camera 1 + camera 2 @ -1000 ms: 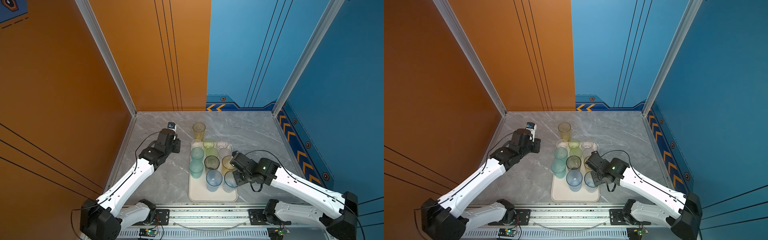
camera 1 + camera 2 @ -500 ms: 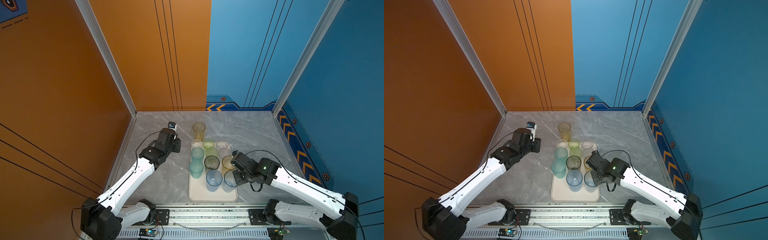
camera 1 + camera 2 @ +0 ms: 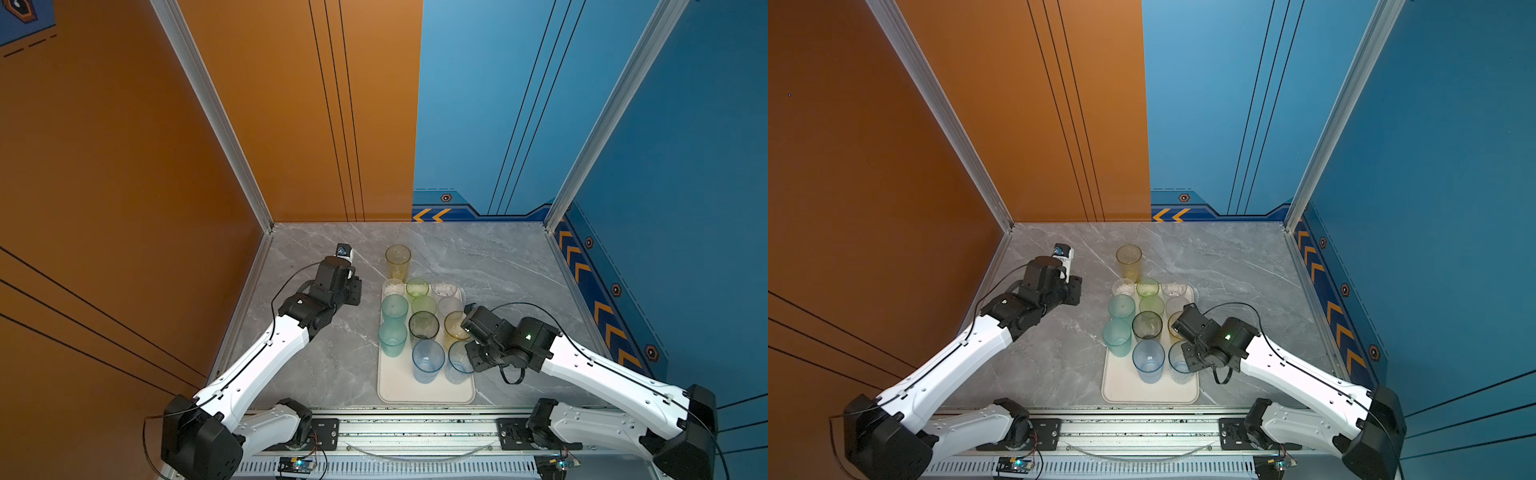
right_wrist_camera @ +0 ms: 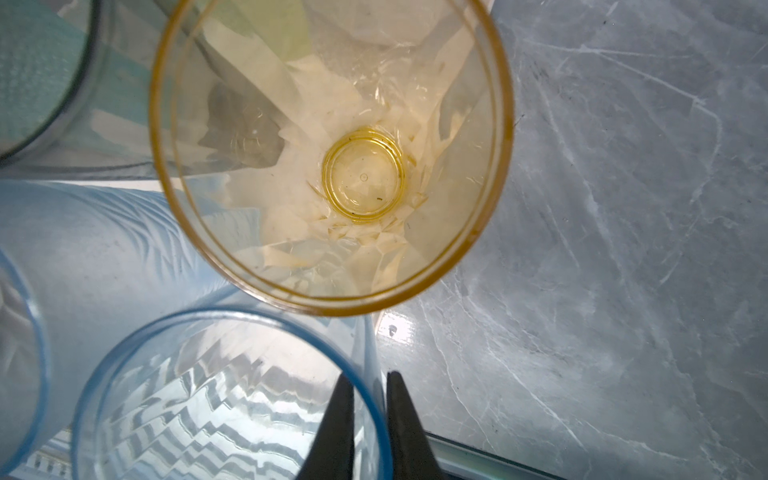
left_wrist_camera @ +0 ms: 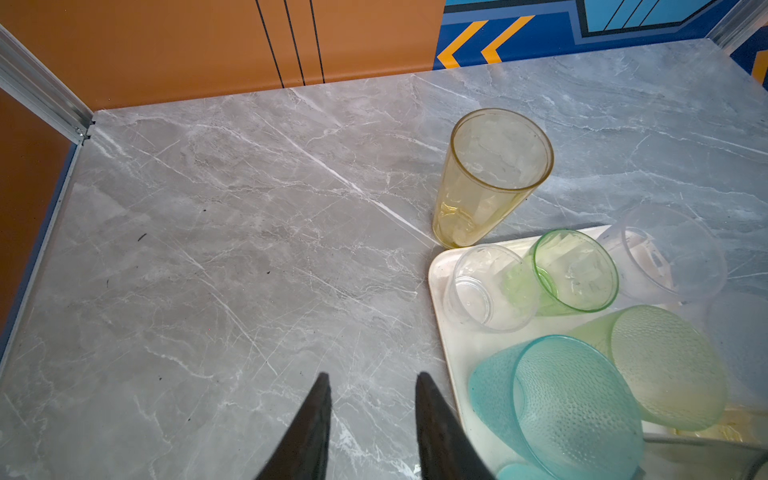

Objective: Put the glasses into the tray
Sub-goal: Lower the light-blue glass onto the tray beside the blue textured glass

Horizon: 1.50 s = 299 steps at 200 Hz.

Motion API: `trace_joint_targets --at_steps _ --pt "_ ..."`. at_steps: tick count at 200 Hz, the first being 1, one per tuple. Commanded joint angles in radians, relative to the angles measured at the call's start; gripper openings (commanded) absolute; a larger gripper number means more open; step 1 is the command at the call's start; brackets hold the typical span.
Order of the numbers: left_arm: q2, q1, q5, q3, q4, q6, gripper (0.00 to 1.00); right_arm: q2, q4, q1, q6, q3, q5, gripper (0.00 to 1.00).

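Note:
The cream tray [image 3: 424, 395] holds several glasses: two teal [image 3: 394, 309], a smoky one [image 3: 424, 325], green ones [image 3: 417, 287] and a pale blue one [image 3: 428, 360]. My right gripper [image 4: 370, 376] is opening at the rim of another pale blue glass [image 4: 216, 395], one finger inside and one outside. That glass stands at the tray's near right [image 3: 457, 365], beside a yellow glass [image 4: 332, 145]. A tall yellow glass [image 3: 398, 262] stands on the table just behind the tray [image 5: 449, 282]. My left gripper [image 5: 370, 376] hangs open over bare table left of the tray, in a top view [image 3: 352, 291].
The grey marble table [image 3: 498, 266] is walled orange on the left and blue at the back and right. A metal rail [image 3: 415, 432] runs along the front edge. Bare table lies left and right of the tray.

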Motion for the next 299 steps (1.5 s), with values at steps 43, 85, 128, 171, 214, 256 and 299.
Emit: trace_joint_targets --at_steps 43,85,128,171,214,256,299 --pt "0.005 -0.014 0.007 0.034 -0.022 -0.001 0.35 -0.022 -0.007 -0.004 -0.002 0.003 -0.011 0.17" --pt "0.005 -0.015 0.009 0.034 -0.023 -0.001 0.35 -0.024 -0.007 -0.004 -0.008 0.017 -0.010 0.20" --pt "0.003 -0.016 0.006 0.036 -0.025 -0.001 0.35 -0.025 -0.007 -0.004 -0.012 0.032 -0.009 0.21" --pt "0.003 -0.015 0.006 0.036 -0.028 0.002 0.36 -0.034 -0.007 -0.004 -0.012 0.044 -0.010 0.24" --pt "0.006 -0.015 0.001 0.038 -0.031 0.006 0.35 -0.051 -0.007 -0.004 -0.012 0.050 -0.010 0.27" --pt "0.015 -0.015 -0.002 0.036 -0.036 0.008 0.35 -0.063 -0.016 -0.007 -0.011 0.050 -0.009 0.28" --pt "0.023 -0.015 -0.003 0.033 -0.035 0.008 0.35 -0.079 -0.026 -0.009 -0.008 0.055 -0.004 0.29"
